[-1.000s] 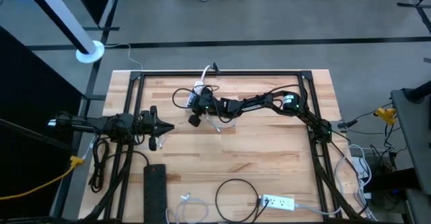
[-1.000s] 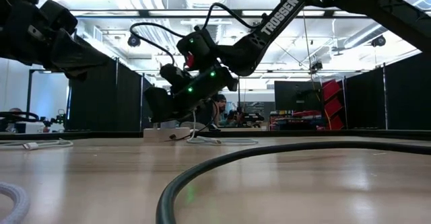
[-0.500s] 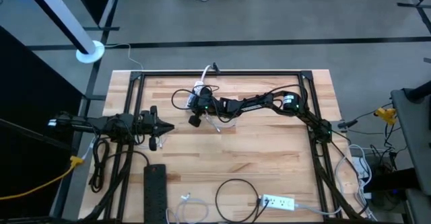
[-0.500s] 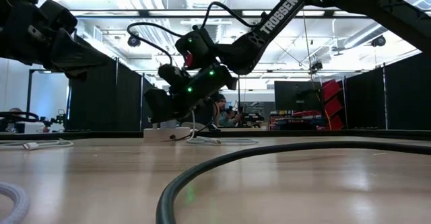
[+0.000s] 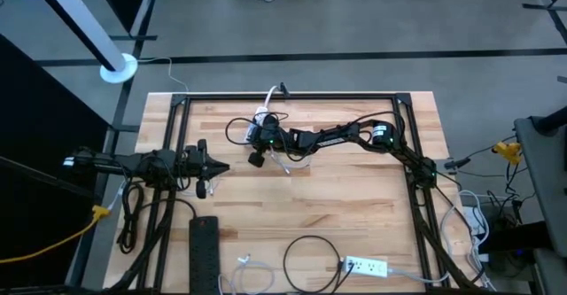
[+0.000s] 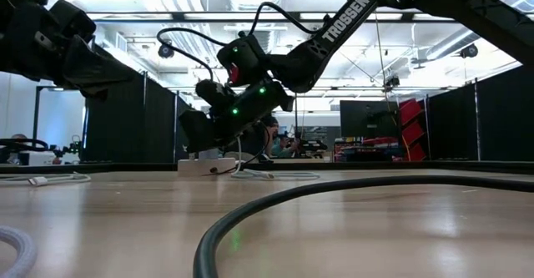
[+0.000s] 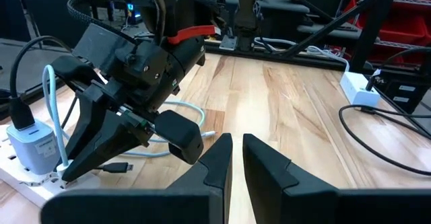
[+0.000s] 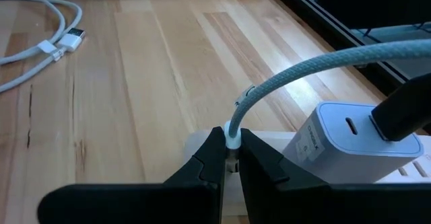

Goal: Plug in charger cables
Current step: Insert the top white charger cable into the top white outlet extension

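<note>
the white power strip (image 8: 404,173) at the far side of the table (image 5: 354,206) holds a white charger block (image 8: 340,150), and that block has a dark plug (image 8: 404,109) pushed into its face. right beside it the right gripper (image 8: 227,158) has its fingers narrowed onto the end of a pale braided cable (image 8: 316,62) — the white collar of the plug sits pinched between the tips, pointing down just in front of the strip. whether the plug tip is already in a socket is hidden behind the fingers. from above, the right gripper (image 5: 257,146) sits low over that same strip, the arm stretched across from the right edge. the left gripper (image 7: 236,158) hangs over the left side of the table, well apart from the cables, its fingers nearly together with only a thin gap and nothing between them. another white cable (image 8: 40,22) lies loose on the wood further off, plug end free. at the near edge a black cable loop (image 5: 310,261) touches a second white strip (image 5: 366,266) — and a black power strip (image 5: 203,252) runs partly out of view.
</note>
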### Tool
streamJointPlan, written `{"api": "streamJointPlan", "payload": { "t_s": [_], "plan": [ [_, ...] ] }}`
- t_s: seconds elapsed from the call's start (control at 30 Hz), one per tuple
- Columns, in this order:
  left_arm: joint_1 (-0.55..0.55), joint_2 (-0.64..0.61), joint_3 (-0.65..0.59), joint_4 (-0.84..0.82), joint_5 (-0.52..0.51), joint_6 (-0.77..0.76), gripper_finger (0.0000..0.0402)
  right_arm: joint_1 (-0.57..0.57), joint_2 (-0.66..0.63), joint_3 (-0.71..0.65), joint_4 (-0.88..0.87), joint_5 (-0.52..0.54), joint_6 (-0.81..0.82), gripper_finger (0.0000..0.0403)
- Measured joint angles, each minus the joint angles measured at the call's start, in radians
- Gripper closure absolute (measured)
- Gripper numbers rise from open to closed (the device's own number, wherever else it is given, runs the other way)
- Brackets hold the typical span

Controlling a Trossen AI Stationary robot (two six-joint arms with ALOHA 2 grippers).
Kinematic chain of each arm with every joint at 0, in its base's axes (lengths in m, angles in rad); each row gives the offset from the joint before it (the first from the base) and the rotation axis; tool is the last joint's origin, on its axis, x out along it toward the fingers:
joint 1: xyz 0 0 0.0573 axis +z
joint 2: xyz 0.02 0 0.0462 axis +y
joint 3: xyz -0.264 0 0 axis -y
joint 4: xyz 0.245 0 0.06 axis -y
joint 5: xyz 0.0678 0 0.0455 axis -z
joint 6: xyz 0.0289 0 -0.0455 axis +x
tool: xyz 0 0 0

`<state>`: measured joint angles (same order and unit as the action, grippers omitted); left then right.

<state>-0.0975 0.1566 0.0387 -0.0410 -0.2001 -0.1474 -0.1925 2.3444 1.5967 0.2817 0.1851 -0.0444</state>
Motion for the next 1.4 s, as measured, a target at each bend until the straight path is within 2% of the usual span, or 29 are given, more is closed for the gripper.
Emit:
{"api": "streamJointPlan", "payload": {
  "t_s": [0.23,0.83,1.4],
  "plan": [
    [0.000,0.001,0.000,0.000,0.000,0.000,0.0377,0.003,0.000,0.000,0.004,0.036,-0.036,0.0387],
    [0.000,0.002,0.000,0.000,0.000,0.000,0.0377,0.007,-0.026,0.000,0.022,0.032,-0.060,0.0387],
    [0.000,0.002,0.000,0.000,-0.001,-0.035,0.0377,0.005,0.014,0.002,0.019,0.044,-0.060,0.0387]
  ]
}}
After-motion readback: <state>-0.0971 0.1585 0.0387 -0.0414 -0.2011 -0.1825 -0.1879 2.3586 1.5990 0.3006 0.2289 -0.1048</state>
